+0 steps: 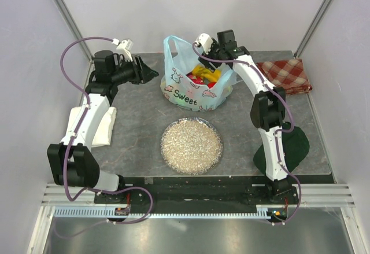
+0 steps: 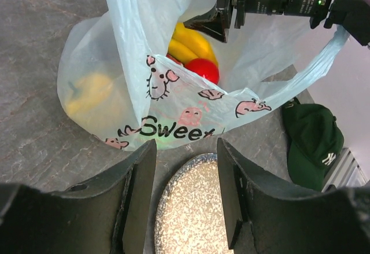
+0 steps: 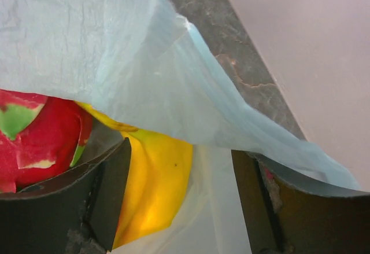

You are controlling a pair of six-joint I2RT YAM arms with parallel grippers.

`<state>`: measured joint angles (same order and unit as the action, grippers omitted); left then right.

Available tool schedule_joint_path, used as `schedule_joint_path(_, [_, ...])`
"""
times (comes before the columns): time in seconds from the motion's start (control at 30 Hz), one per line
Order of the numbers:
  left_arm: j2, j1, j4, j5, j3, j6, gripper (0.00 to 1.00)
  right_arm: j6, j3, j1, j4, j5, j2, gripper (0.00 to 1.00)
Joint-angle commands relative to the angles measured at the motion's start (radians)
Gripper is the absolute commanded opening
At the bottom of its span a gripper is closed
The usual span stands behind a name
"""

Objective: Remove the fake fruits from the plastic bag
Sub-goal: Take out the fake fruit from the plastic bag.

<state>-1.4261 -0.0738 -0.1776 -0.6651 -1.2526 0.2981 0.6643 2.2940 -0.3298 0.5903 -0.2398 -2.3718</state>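
The right gripper [image 1: 203, 52] hangs in the mouth of the plastic bag [image 1: 196, 95], its jaws spread wide and closed on nothing. A fold of the bag's thin film hangs beyond them. The left gripper [image 2: 185, 196] is also open and empty, level with the bag's left side and a little apart from it, pointing at it. The fake fruits [image 1: 203, 76] lie inside the bag: yellow bananas [image 2: 193, 43], a red apple [image 2: 202, 69] against them, a dragon fruit [image 3: 40, 132], and one more yellow piece [image 2: 92, 92] seen through the film. A speckled plate [image 1: 191, 145] sits just in front of the bag, a green cap [image 1: 298, 147] lies to the bag's front right, and a checkered cloth [image 1: 286, 74] lies to its right.
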Motion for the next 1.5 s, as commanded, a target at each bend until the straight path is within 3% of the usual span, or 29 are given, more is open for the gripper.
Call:
schedule_joint_path(0.0, [0.003,0.003,-0.002,-0.022,0.001,-0.036,0.54,0.003,-0.025,-0.009,0.026,-0.096,0.003,0.75])
schedule_joint_path(0.4, [-0.011,0.003,-0.023,-0.014,-0.004,-0.054,0.54,0.047,-0.022,-0.020,0.146,-0.164,-0.012,0.64])
schedule_joint_path(0.77, [-0.028,0.002,-0.049,-0.016,-0.030,-0.086,0.54,-0.026,0.153,-0.031,0.039,-0.136,-0.191,0.67])
schedule_joint_path(0.83, [-0.040,0.003,-0.056,-0.013,-0.041,-0.096,0.54,-0.028,0.154,-0.031,0.039,-0.139,-0.198,0.59])
schedule_joint_path(0.9, [-0.040,0.002,-0.057,-0.004,-0.047,-0.102,0.54,-0.028,0.142,-0.032,0.037,-0.157,-0.179,0.39])
schedule_joint_path(1.1, [-0.043,0.002,-0.040,0.019,-0.057,-0.106,0.54,-0.049,0.042,-0.043,-0.013,-0.205,0.003,0.10])
schedule_joint_path(1.27, [-0.079,0.002,-0.005,0.024,-0.111,-0.079,0.56,-0.077,-0.040,-0.049,-0.052,-0.228,0.189,0.00])
schedule_joint_path(1.47, [-0.148,0.002,0.047,0.038,-0.175,-0.036,0.66,-0.140,-0.132,-0.067,-0.053,-0.270,0.331,0.00])
